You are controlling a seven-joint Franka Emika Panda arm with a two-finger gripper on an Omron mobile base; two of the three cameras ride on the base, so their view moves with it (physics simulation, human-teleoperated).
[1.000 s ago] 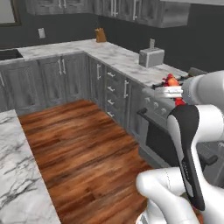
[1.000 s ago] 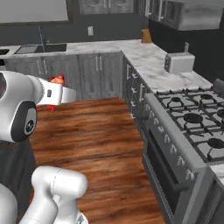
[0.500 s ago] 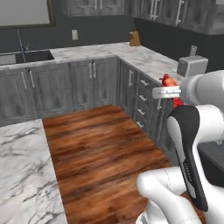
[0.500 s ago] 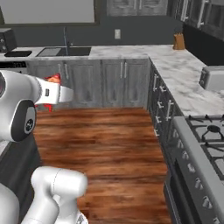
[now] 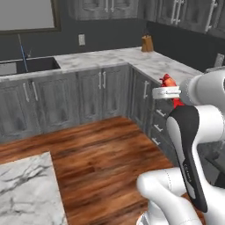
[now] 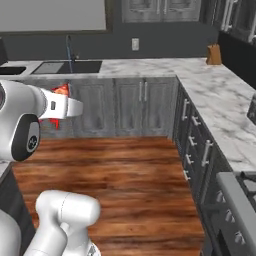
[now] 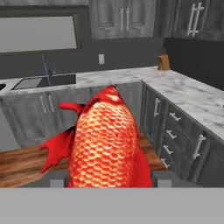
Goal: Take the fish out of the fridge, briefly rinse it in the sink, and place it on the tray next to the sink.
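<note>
Gripper [image 7: 109,177] clamped on the fish [image 7: 106,140], finger tips [image 7: 57,180] either side of its body, held up in the air over the wood floor [image 5: 101,154], well apart from the counters. Fish is red-orange with clear scale pattern, plump body, darker red fins [image 7: 54,148] sticking out to the side, seen head-on from the hand; from the base its red body shows above and below the white gripper. Black sink [image 6: 82,66] with thin tap [image 6: 69,47] sits far left in the marble counter [image 6: 200,80], knife block [image 6: 214,54] far right at the corner.
</note>
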